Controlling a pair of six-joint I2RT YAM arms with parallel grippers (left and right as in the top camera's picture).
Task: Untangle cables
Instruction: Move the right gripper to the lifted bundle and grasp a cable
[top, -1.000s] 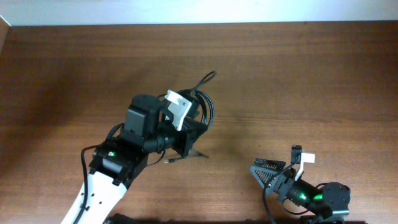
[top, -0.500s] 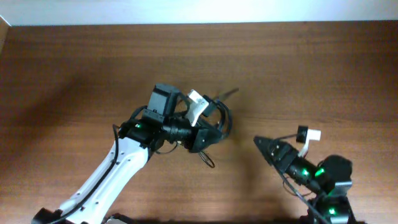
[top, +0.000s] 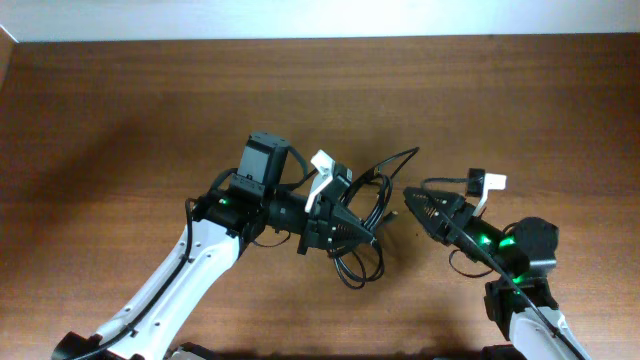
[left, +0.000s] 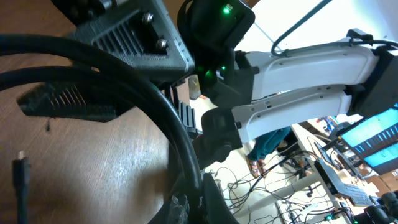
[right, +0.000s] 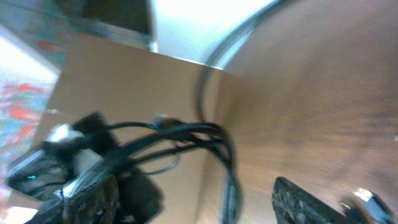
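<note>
The cables (top: 368, 215) are not yet separated, a looped bundle at the table's (top: 120, 110) middle clamped in the left gripper (top: 352, 232), while the right gripper (top: 422, 208) waits beside it, jaws apart and empty.

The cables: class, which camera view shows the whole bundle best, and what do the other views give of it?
The overhead view. It shows the cables whole: loops hanging from the left gripper, one end pointing toward the right gripper. The left wrist view shows thick close strands crossing the frame and a cable's plug end; the right wrist view shows blurred loops.
</note>
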